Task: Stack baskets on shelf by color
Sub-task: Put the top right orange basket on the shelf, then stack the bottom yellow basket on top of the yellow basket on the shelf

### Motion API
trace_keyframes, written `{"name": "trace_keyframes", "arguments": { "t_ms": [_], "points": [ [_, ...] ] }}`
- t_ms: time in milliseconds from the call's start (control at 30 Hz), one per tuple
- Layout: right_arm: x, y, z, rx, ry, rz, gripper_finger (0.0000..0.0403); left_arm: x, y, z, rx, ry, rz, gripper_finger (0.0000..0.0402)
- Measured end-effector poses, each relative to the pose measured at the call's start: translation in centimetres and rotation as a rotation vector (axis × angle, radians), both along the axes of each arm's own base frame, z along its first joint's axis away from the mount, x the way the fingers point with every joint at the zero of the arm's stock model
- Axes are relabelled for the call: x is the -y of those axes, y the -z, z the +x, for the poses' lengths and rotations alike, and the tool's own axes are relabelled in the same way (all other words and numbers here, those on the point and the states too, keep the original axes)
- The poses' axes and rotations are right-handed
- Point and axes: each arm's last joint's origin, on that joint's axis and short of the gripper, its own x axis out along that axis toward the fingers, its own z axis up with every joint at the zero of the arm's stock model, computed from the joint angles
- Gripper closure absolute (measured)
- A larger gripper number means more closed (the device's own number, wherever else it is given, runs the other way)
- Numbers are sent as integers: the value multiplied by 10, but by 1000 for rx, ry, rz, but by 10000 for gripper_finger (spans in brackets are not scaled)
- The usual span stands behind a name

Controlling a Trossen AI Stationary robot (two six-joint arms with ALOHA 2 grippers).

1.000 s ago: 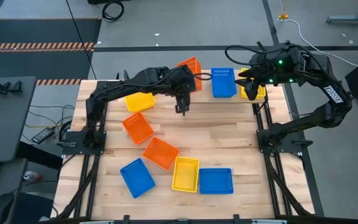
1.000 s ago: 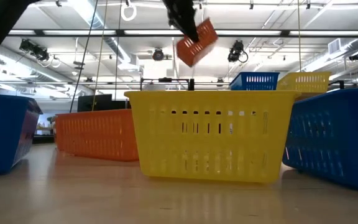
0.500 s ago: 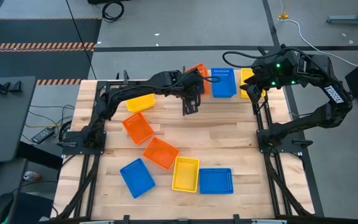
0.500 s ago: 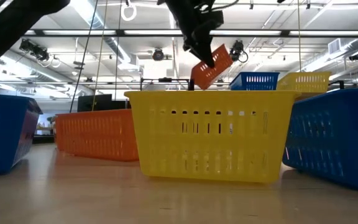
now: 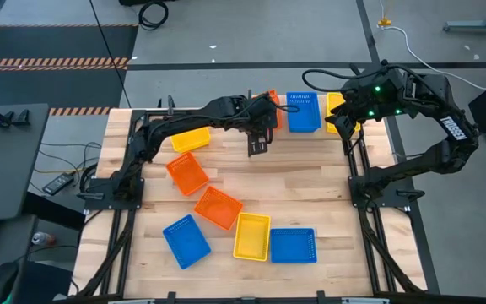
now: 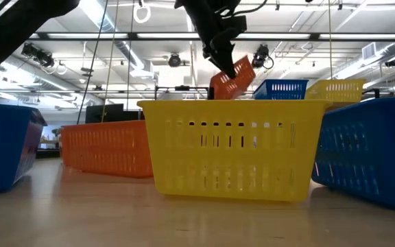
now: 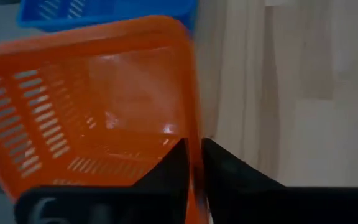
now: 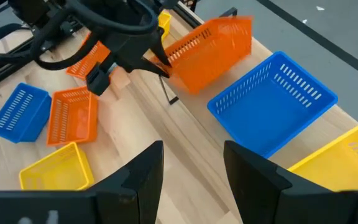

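Observation:
My left gripper (image 5: 266, 116) reaches to the table's far edge, shut on a tilted orange basket (image 5: 270, 103), which shows up close in the left wrist view (image 7: 92, 106). This basket hangs just left of a blue basket (image 5: 303, 111). The blue one stands on the shelf (image 8: 321, 140) with a yellow basket (image 5: 337, 114) on its right. In the low view the orange basket (image 6: 232, 77) slants, its lower corner hidden behind the front yellow basket (image 6: 235, 147). My right gripper (image 8: 194, 168) hovers open over the shelf's right part, holding nothing. My left gripper pinches one side wall of the orange basket at its rim (image 7: 194, 146), one finger (image 7: 174, 169) inside the basket and the other (image 7: 224, 171) outside. The fingers come from above, slanting toward the far edge. The basket hangs tilted below them; whether its low corner touches the shelf cannot be told.
Six more baskets lie on the tabletop: yellow (image 5: 190, 138), orange (image 5: 186, 173), orange (image 5: 218, 207), blue (image 5: 186, 240), yellow (image 5: 252, 236) and blue (image 5: 294, 245). Bare planks (image 5: 310, 181) stretch between them and the shelf. A thin black post (image 8: 169, 96) stands below the orange basket.
My left gripper has carried the orange basket toward the table's right and down, from well above the shelf to just beside the blue basket. The basket has stayed tilted in the hold; in the last half second it only sank a little.

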Motion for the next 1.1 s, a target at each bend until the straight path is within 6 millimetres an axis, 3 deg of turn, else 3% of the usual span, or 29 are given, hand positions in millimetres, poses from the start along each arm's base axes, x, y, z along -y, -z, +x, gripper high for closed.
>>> {"name": "trace_keyframes", "arguments": {
  "t_ms": [433,733,933,1100],
  "points": [
    [0,0,0,-3,-8,-6,228,-8,-1,-3,23,-81,-37,301],
    [-3,1,0,7,-37,68,228,9,-42,-6,161,-105,-56,309],
    [-5,16,3,-82,-44,128,228,29,-90,-46,227,-112,-84,308],
    [-9,46,23,-142,-139,278,228,35,-96,-68,153,-166,-171,304]
  ]
}}
